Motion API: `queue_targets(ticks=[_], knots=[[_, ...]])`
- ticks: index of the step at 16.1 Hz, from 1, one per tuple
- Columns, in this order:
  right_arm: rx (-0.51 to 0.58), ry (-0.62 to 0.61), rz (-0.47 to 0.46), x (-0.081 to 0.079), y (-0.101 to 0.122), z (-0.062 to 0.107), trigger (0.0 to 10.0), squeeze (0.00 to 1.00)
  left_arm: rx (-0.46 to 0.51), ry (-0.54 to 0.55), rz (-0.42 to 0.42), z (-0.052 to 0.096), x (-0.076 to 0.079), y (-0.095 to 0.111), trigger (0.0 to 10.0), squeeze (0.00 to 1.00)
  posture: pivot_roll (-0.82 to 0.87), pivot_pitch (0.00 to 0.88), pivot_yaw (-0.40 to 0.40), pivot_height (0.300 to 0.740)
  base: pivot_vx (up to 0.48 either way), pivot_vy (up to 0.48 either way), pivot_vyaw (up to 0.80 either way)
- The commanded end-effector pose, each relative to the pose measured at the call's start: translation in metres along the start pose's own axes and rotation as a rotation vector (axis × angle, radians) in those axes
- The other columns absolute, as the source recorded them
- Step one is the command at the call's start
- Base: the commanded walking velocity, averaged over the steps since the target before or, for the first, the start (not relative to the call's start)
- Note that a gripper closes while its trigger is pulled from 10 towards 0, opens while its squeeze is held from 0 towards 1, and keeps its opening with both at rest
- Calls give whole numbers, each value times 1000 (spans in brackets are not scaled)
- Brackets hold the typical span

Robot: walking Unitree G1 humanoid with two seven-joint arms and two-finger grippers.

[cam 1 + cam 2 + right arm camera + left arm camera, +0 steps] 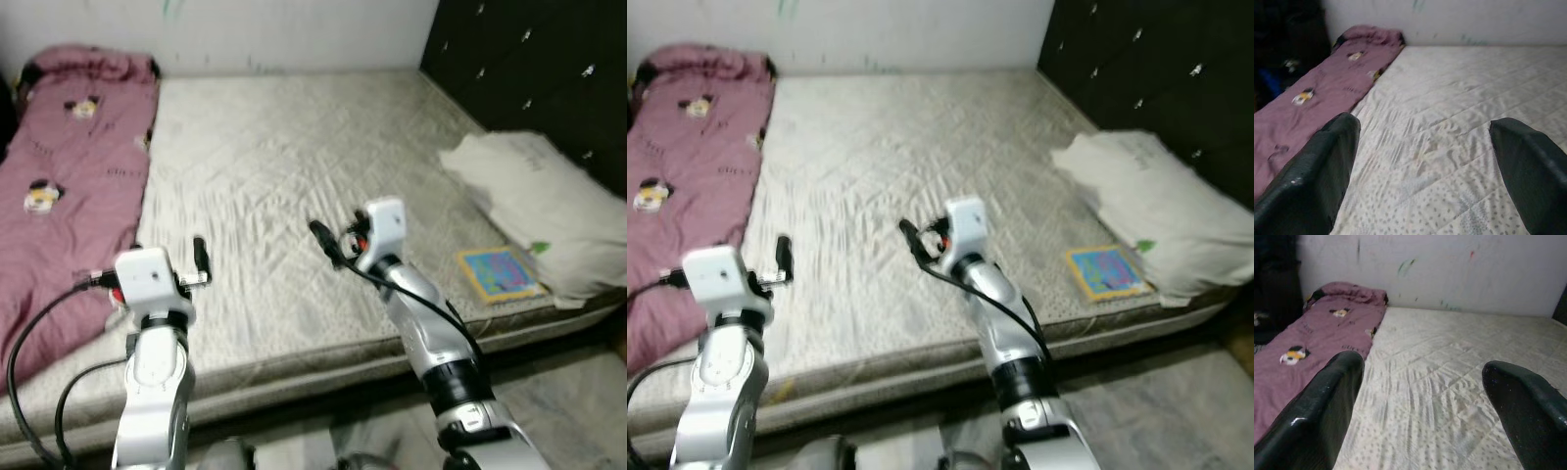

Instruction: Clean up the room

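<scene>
Overhead, both arms reach above a bare quilted mattress [294,176]: left gripper [1420,396] and right gripper [1425,166] spread wide, empty; pink blanket [69,166], white pillow [549,211], colourful book [500,273] alongside.

Right gripper [1425,171] held over a bare mattress [1464,122], fingers spread wide apart.

Two blurred black fingers [1312,186] fill the lower left and lower right corners of the frame, with the quilted, pale mattress between them. A mauve blanket [1327,93] with small cartoon prints runs along the left, bunched near the upper middle. A pale wall [1459,19] crosses the top; the upper left corner is dark.
</scene>
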State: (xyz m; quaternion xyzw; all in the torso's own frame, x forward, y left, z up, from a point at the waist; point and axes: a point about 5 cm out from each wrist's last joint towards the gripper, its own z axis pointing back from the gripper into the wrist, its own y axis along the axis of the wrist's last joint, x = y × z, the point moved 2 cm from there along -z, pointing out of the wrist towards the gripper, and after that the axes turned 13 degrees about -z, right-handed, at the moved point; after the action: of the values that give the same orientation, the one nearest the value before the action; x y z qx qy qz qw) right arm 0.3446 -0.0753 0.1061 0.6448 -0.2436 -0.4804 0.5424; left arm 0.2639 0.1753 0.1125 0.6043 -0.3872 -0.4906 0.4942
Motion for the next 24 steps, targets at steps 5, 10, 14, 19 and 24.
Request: queue_targets(ticks=[5,10,14,19,24], knots=[[36,22,5,-9,9,-5,10000,0,6,20,-9,-2,-6,1,10000,0,8,0,-59,740,0,480,0],[37,30,-4,-10,8,-5,10000,0,7,20,-12,-2,-6,2,10000,0,8,0,-59,740,0,480,0],[36,39,0,-11,8,-6,10000,0,6,19,-12,-2,-6,1,10000,0,8,0,-58,740,0,480,0],[40,53,5,-13,9,-7,10000,0,6,20,-13,-3,-6,1,10000,0,9,0,-58,740,0,480,0],[43,61,12,-15,10,-8,10000,0,0,31,-17,-4,-7,1,10000,0,9,0,-59,740,0,480,0]])
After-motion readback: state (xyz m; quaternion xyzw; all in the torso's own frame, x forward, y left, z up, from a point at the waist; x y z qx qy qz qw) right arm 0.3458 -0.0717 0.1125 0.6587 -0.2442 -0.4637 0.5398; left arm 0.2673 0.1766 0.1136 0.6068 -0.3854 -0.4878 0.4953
